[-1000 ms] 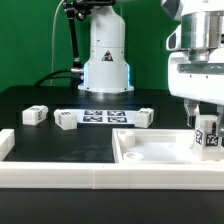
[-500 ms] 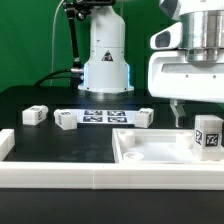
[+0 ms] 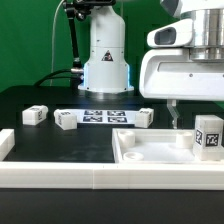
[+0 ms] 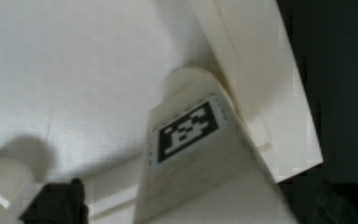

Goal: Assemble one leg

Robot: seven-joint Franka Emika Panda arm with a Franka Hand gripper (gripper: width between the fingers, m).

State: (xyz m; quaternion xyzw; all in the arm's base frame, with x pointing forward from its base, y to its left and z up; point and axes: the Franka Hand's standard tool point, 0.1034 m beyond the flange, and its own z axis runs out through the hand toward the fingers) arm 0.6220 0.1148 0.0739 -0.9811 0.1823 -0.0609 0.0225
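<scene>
A leg (image 3: 208,134), a stubby white post with a black-and-white tag, stands upright in the near right corner of the large white recessed panel (image 3: 150,150). My gripper (image 3: 200,110) hangs just above it, open and holding nothing. One finger (image 3: 174,114) shows apart from the leg on the exterior view's left. In the wrist view the leg (image 4: 194,130) lies below the gripper (image 4: 194,212), between the dark fingertips (image 4: 55,203), against the panel's rim (image 4: 247,70).
Three more tagged legs lie on the black table: two at the exterior view's left (image 3: 34,114) (image 3: 65,120), one near the middle (image 3: 146,117). The marker board (image 3: 100,115) lies between them. A white rail (image 3: 60,176) runs along the front. The arm's base (image 3: 106,60) stands behind.
My gripper was shut around the leg a second ago. It has opened, leaving the leg standing in the panel's corner.
</scene>
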